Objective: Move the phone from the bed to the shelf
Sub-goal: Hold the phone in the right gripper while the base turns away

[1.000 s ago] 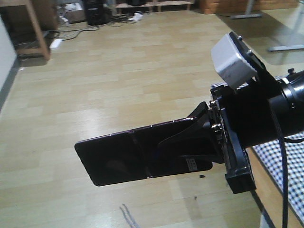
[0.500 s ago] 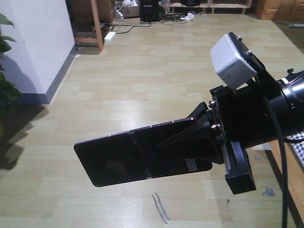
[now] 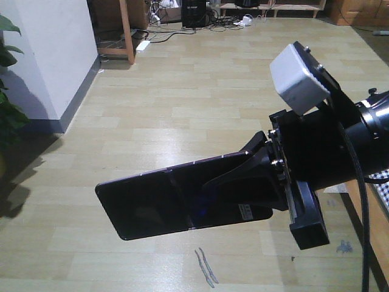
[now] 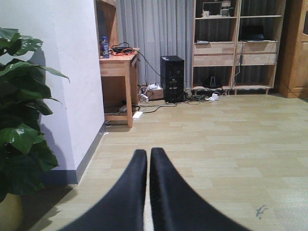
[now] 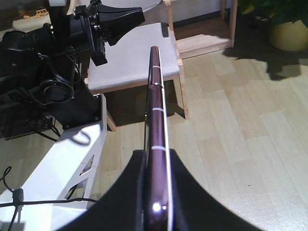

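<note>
The phone (image 3: 164, 204), glossy black with a crease and a small white sticker, is held on edge above the wooden floor. My right gripper (image 3: 213, 182) is shut on its sticker end. In the right wrist view the phone (image 5: 156, 106) shows edge-on with a pinkish rim, clamped between the gripper's (image 5: 157, 161) black fingers. My left gripper (image 4: 148, 155) is shut with nothing in it, and it also shows as the left gripper (image 5: 137, 16) at the top of the right wrist view. The light wood shelf (image 4: 236, 48) stands at the far wall. A sliver of the checked bed (image 3: 384, 193) shows at the right edge.
A white wall corner (image 4: 72, 72) and a leafy potted plant (image 4: 19, 120) stand to the left. Beyond them are a wooden desk (image 4: 118, 67), a black computer tower (image 4: 172, 77) and floor cables. A grey-seated wooden chair (image 5: 130, 57) and the white robot base (image 5: 57, 168) are behind.
Earlier the view swung left, bringing the white wall and plant in and pushing the bed almost out. The phone stays gripped the same way; little change in the last half second.
</note>
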Robot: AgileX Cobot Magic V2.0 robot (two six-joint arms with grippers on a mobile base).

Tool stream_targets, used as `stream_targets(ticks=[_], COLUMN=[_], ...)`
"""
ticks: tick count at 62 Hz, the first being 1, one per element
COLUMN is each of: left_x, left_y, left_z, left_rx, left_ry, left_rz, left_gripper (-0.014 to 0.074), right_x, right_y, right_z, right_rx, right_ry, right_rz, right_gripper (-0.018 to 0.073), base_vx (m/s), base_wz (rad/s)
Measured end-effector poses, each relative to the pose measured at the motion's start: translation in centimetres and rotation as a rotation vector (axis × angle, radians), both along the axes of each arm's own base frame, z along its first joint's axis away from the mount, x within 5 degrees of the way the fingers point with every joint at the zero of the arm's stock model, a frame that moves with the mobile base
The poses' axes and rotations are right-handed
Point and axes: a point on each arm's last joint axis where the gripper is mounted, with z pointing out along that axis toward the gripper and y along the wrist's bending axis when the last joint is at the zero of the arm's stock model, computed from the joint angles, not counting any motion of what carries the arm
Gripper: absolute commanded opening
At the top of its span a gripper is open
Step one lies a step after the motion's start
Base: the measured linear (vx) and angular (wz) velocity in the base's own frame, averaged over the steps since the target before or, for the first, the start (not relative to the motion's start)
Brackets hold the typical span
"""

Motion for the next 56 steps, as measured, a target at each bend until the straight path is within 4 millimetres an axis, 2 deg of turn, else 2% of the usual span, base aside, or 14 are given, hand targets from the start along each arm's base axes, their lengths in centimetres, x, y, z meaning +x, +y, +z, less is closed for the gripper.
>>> stream_targets(ticks=[26,56], left_x=[0.00,0.00], left_y=[0.00,0.00], left_z=[0.00,0.00], left_rx=[0.000,0.000], left_ry=[0.000,0.000], left_rz=[0.000,0.000], left_gripper=[0.0001,0.0001], right_x=[0.00,-0.15], right_y=[0.00,-0.05], right_z=[0.00,0.15], right_rx=[0.000,0.002], right_ry=[0.000,-0.006], right_rz=[0.000,0.000], right_gripper=[-0.0002,-0.0002], base_vx=[0.06,0.06], base_wz=[-0.06,0.08])
